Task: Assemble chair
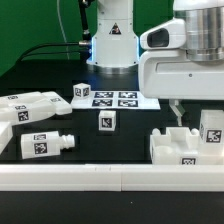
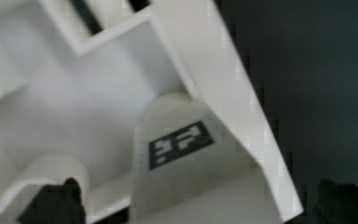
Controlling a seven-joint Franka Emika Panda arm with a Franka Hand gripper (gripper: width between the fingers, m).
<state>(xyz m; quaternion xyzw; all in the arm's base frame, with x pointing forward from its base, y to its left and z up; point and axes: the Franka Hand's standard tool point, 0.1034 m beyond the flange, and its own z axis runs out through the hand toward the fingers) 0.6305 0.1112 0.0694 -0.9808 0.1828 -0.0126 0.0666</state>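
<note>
Exterior view first, Mia asked: what were the chair parts (image 1: 178, 148) made of?

Tom: Smooth white plastic, blocky and square-edged. Each one carried a black-and-white square tag. They lay loose on a matte black table (image 1: 135, 138).

Mia: Where exactly?

Tom: Two chunky blocks (image 1: 25, 105) sat at the exterior view's left. A pegged leg (image 1: 45, 143) lay on its side close by, nearer the camera. One small cube (image 1: 83, 91) stood just beside the marker board (image 1: 115, 98), and another cube (image 1: 107, 121) stood alone near the middle. At the exterior view's right lay a broad notched slab (image 1: 165, 150) with raised walls. A tagged block (image 1: 212, 128) stood upright at its far side, though I couldn't tell whether the two touched. A long white rail (image 1: 100, 178) ran along the front edge.

Mia: And the gripper (image 2: 201, 202)?

Tom: In the wrist view its dark fingertips (image 2: 55, 200) stood wide apart and clasped nothing. Beneath them, white plastic with stepped cut-outs filled the picture's left and middle. A flat-topped upright block with a tag sat in line with the gap, apart from both tips.

Mia: Where did it hang?

Tom: In the exterior view it hung over the notched slab, under a glossy white casing (image 1: 185, 65).
</note>
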